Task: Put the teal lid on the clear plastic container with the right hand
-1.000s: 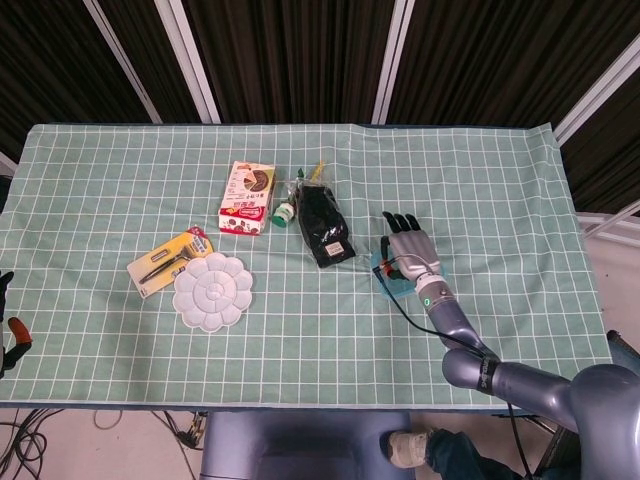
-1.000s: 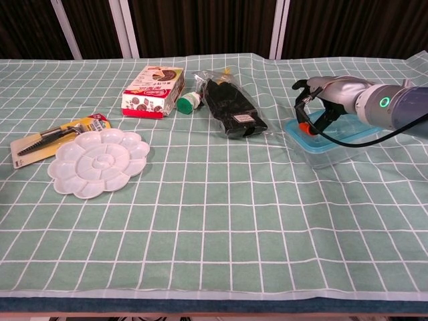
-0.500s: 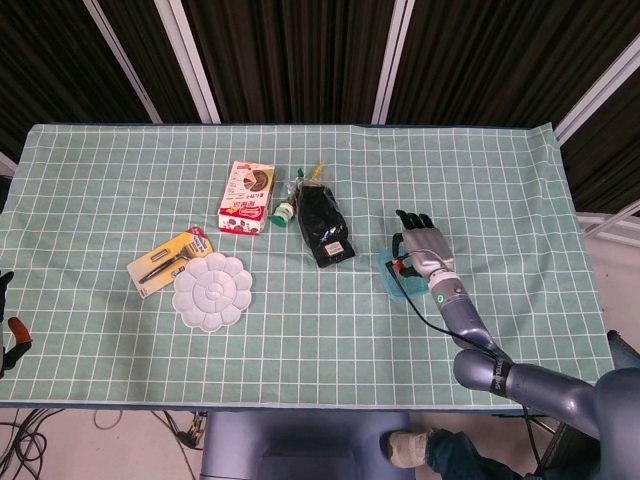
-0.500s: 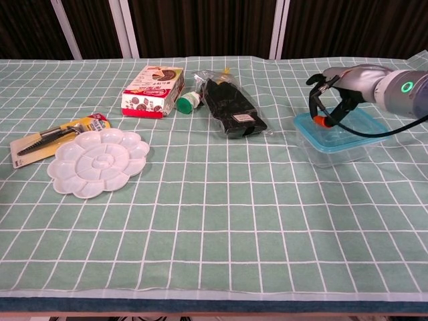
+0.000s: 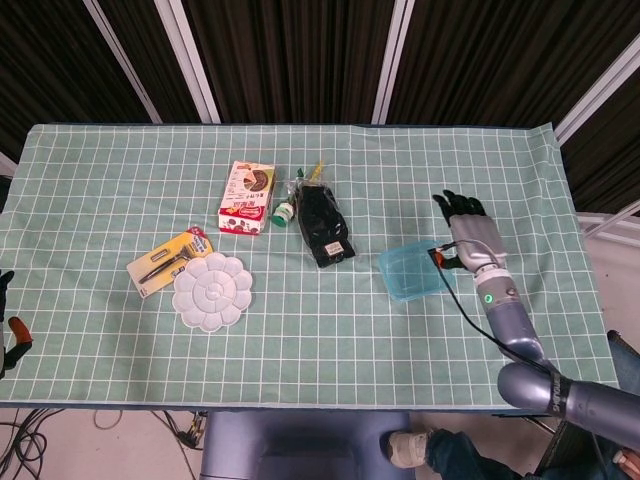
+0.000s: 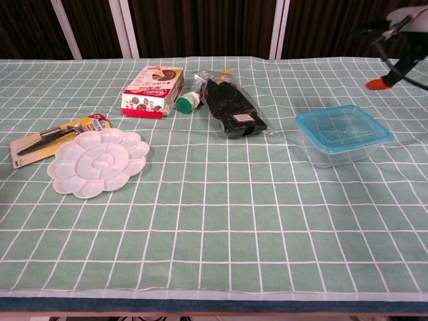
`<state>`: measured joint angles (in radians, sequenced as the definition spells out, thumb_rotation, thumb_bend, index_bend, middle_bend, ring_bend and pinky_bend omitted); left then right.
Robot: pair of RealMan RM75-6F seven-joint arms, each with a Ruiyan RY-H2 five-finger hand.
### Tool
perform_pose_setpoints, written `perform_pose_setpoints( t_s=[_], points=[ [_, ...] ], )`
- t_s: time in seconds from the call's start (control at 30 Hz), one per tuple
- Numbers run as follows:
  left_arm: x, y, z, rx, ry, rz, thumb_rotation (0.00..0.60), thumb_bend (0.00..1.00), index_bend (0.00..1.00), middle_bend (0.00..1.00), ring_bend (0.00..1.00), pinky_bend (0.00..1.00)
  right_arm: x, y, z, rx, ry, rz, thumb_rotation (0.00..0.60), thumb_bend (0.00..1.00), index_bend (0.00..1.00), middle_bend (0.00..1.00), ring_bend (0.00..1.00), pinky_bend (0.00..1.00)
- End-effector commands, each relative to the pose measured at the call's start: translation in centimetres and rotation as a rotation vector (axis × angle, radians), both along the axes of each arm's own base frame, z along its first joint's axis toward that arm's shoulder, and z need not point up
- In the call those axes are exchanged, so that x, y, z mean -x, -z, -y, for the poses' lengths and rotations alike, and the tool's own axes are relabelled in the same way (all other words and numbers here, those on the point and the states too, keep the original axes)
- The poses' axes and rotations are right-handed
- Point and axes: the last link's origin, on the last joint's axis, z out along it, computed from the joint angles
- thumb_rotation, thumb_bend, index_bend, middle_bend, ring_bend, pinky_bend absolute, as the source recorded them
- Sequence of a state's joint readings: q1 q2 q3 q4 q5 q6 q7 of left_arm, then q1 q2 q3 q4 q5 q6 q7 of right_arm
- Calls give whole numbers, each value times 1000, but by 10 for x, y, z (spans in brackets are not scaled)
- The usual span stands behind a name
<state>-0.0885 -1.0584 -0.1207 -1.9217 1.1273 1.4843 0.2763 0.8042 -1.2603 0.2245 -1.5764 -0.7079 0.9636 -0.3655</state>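
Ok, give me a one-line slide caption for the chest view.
Teal lid sits on the clear container; right hand is raised clear above it.

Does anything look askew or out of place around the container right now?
Nothing stands out. The teal lid sits flat on the clear plastic container, its edges lined up with the box. The right hand is raised clear of it, holding nothing. The other items lie flat on the tablecloth.

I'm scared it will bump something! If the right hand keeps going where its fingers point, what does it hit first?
Probably nothing: the right hand points toward the table's far edge, over bare tablecloth. The lidded container sits beside it, out of the way.
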Motion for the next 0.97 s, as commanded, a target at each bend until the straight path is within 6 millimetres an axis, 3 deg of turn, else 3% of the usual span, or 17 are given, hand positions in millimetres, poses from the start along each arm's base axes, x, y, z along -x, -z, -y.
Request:
perform_pose_setpoints(
  t_s=[0.03,0.1,0.27,0.5,0.73,0.97],
  points=[
    [-1,0,0,-4,10,2,600,764,40,0,0,0,20,-34,-29,114,4,8,600,306,0,0,0,0],
    [-2,0,0,-6,15,3,600,765,40,0,0,0,31,-46,-44,157,1,0,600,305,0,0,0,0],
    [-5,1,2,-8,39,4,600,765,41,0,0,0,66,-66,-110,235,-34,-14,600,304,0,0,0,0],
    [-9,4,4,0,60,-3,600,765,41,0,0,0,104,-66,-184,285,-86,3,600,305,0,0,0,0],
    [-9,6,6,5,72,-13,600,764,41,0,0,0,119,-57,-219,288,-99,-2,600,305,0,0,0,0],
    [-9,8,7,12,79,-22,600,765,41,0,0,0,116,-53,-222,275,-135,-34,600,305,0,0,0,0]
  ],
)
